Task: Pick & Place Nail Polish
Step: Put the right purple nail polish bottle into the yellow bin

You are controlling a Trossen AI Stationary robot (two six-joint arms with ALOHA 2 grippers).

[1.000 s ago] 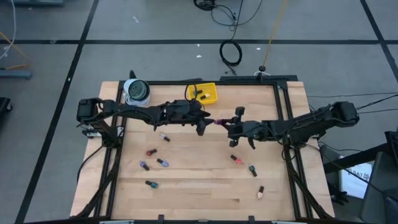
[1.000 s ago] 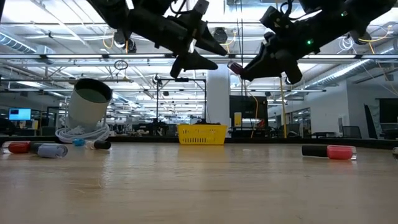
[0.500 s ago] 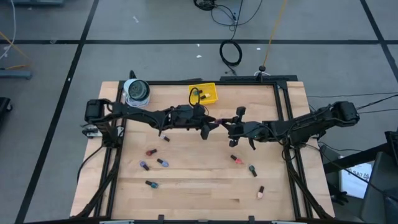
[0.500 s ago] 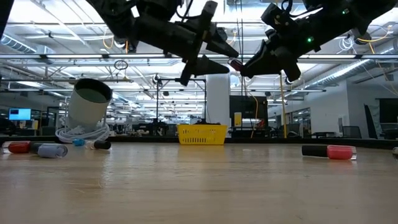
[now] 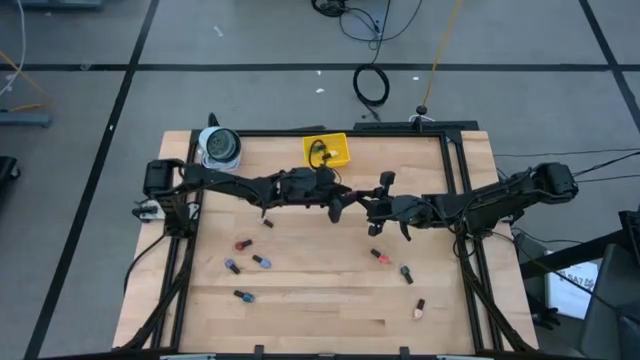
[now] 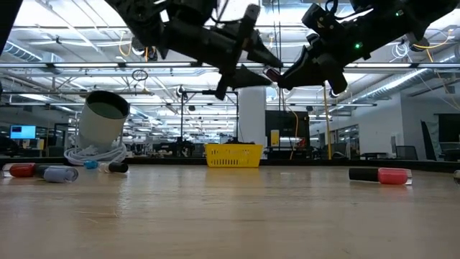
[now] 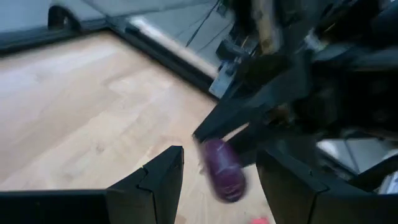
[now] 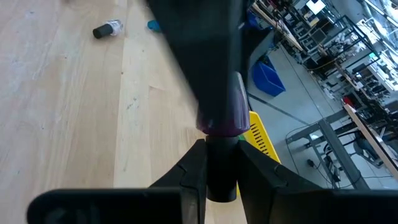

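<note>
Left gripper [image 5: 345, 205] moved rightward since earlier frames, closing on right gripper [image 5: 368, 200] mid-air over table [image 5: 320, 300] centre. Left fingers [image 7: 155, 180] spread apart, either side of purple nail polish bottle [image 7: 222, 169], not touching. Right gripper clamps that bottle by dark cap [image 8: 221, 168], purple body pointing toward left gripper. Yellow tray [image 5: 326, 150] at far edge, one; white canister [image 5: 219, 148] at far left corner, one. Loose bottles on table [image 5: 262, 260]: nine counted, six left, three right.

High view overhead; low view table-level; wrist views close; all share purple bottle [image 7: 222, 169].
</note>
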